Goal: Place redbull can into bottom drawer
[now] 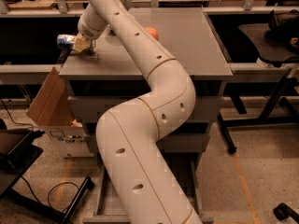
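Over the grey table's point(196, 45) left edge, the claw point(84, 45) clamps a slim blue-and-silver metal can point(65, 41) sideways; a long grey bottom drawer point(105, 195) stands open far below it.

1. The gripper point(79, 45) sits at the upper left, ending the long white arm point(140, 139).
2. Its tan fingers point(82, 42) are clamped on the redbull can point(65, 41), which juts sideways to their left.
3. Behind the fingers the arm runs right and downward, bends at a thick elbow, then folds back toward the bottom edge.
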Available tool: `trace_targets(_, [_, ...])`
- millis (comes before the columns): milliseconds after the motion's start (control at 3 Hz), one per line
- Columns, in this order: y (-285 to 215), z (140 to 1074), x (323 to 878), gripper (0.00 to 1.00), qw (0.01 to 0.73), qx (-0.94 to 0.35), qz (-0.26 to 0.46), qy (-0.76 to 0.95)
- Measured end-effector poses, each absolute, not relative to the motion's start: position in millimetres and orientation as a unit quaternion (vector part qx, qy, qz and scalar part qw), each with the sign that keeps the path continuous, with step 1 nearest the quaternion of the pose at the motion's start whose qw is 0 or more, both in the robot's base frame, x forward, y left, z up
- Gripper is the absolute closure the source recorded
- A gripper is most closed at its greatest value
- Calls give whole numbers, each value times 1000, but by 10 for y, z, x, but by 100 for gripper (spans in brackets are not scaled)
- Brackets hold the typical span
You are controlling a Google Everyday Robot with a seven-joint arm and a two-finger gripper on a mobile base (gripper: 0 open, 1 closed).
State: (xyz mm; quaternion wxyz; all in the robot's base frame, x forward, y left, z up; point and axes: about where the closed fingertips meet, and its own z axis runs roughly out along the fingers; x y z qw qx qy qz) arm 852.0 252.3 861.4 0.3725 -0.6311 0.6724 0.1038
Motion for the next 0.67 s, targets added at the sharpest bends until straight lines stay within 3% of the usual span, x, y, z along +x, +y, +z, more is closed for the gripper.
trace_targets(333, [2399,8763,8545,100,383,-621,100,677])
trace_targets(667, [1902,9145,8626,100,413,-576,94,699])
